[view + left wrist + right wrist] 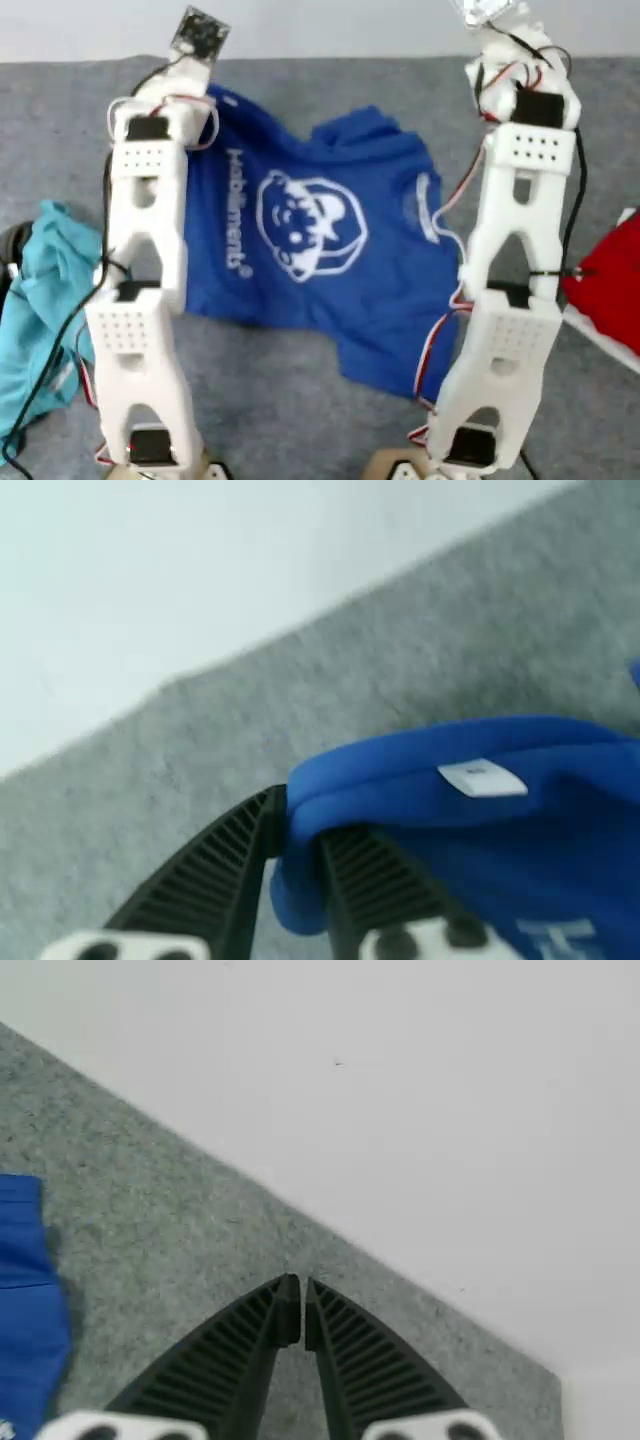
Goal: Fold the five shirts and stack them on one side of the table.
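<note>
Nearest you, both arm bases sit at the near edge of the desk (300,430). The left arm (140,250) and the right arm (520,250) stretch away toward the far edge. Between them the blue shirt (300,250) lies unfolded and print-up across the middle of the desk. Its near hem is rumpled, and one corner reaches toward the right arm's base.

At the left edge you have a teal shirt (40,290) in a loose heap beside the left arm. At the right edge a red shirt (605,280) lies bunched, with what may be a white cloth under it; too little shows to be sure.

Farther out, by the far edge on the left side, your left jaws are pinching a fold of the blue shirt's edge. A small white label (483,778) sits just beside the grip. By the far edge on the right side, your right jaws are pressed together on nothing, over bare grey desk and apart from the blue shirt.
</note>
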